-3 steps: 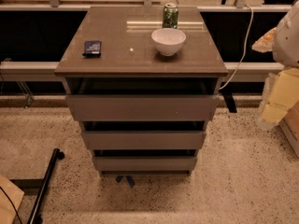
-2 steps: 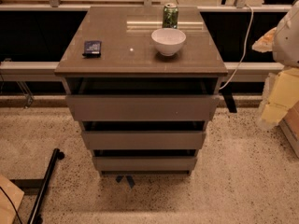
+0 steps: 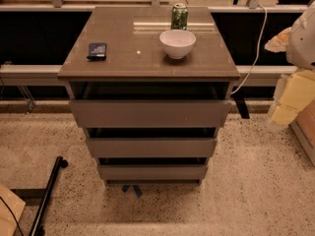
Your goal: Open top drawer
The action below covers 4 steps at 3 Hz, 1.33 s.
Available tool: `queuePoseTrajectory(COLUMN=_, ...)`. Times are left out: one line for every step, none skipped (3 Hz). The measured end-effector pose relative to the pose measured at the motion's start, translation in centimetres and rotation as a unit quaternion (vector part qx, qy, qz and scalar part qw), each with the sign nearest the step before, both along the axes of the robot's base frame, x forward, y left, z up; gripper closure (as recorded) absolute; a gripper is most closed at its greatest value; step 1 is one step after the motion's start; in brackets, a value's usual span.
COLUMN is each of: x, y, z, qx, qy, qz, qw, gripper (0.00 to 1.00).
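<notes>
Camera view: the wide grey-brown top drawer [image 3: 150,113] is standing pulled partly out beneath the brown cabinet top [image 3: 118,63], a dark gap showing behind its front; more travel is looking possible. My gripper [image 3: 291,107] is hanging at the right edge, well apart from it (wide or closed, I cannot tell). A white ceramic bowl [image 3: 177,43] and green drink can [image 3: 179,16] are sitting above, obstructing nothing.

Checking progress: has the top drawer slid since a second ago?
No. The top drawer front sits just as far past the tabletop edge; the gripper is in view at the right edge.
</notes>
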<state>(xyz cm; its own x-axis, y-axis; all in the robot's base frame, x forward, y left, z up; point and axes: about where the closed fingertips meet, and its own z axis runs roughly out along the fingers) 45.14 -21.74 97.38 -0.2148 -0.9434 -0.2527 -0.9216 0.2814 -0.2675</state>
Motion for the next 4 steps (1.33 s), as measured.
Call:
queuePoseTrajectory(x=-0.4, y=-0.6, z=0.3, qx=-0.011, qy=0.0, qz=-0.021, qw=0.9997, gripper=0.0)
queuePoseTrajectory(x=-0.3, y=0.2, z=-2.1, qx=0.013, qy=-0.001, qz=-0.038, qw=0.9992, gripper=0.0)
queuePoseTrajectory(x=2.1, y=1.8, z=-5.8, qx=0.067, qy=-0.017, qz=-0.044, qw=0.9966, gripper=0.0)
queuePoseTrajectory(x=4.8, y=3.4, z=-8.9, qx=0.12, qy=-0.025, qz=-0.039, qw=0.9917, gripper=0.0)
